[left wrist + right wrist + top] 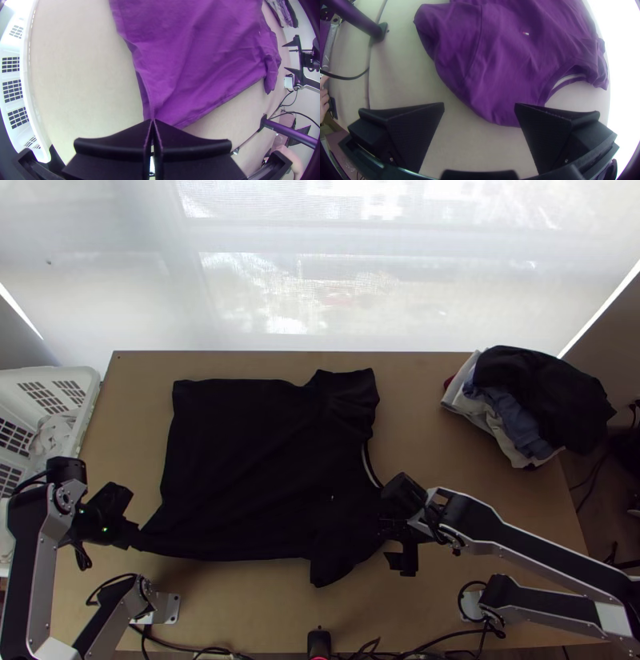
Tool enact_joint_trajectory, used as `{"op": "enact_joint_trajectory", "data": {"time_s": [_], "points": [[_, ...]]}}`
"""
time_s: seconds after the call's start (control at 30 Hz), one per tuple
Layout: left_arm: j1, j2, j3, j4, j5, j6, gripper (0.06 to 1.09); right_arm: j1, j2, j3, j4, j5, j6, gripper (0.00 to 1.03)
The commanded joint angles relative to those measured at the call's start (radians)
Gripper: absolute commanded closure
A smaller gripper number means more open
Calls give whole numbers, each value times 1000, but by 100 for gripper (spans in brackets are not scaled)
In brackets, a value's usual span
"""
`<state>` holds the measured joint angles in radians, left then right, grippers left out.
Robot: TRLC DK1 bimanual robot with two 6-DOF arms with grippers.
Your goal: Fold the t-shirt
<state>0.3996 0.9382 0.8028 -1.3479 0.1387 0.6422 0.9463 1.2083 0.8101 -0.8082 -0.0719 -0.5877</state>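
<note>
The t-shirt [240,460] lies spread across the table [448,444], its hem corner [163,111] clamped in the left pincer [152,120]; the right pincer [479,104] gapes by the shoulder [500,111] and had best catch both layers before any lifting

The top view looks steeply down from high over the near edge of the table [256,604], toward the window [320,300]. From the left arm's [30,540] wrist, one view looks down close over a shirt [240,468] corner, sharing the basket [88,380] with the top view; the right arm's [520,538] looks down close by the neckline [550,88], and all three share the shirt
</note>
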Motion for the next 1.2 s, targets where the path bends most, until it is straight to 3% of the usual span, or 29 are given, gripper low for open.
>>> {"op": "enact_joint_trajectory", "data": {"time_s": [0.0,0.1,0.3,0.43,0.47,1.17], "points": [[-27,20,4,16,-1,-32,105,17,76,-11,50,-2,8,9],[-31,31,10,20,1,-38,105,9,96,-20,99,-3,9,23],[-44,42,26,20,1,-44,105,-17,99,-49,155,-3,0,70],[-53,44,27,20,1,-53,105,-38,85,-69,152,-12,-1,97],[-54,44,27,20,1,-55,105,-43,77,-68,142,-14,0,100],[-45,-12,142,-108,15,-18,105,-47,-227,9,-253,-37,-17,100]]}}
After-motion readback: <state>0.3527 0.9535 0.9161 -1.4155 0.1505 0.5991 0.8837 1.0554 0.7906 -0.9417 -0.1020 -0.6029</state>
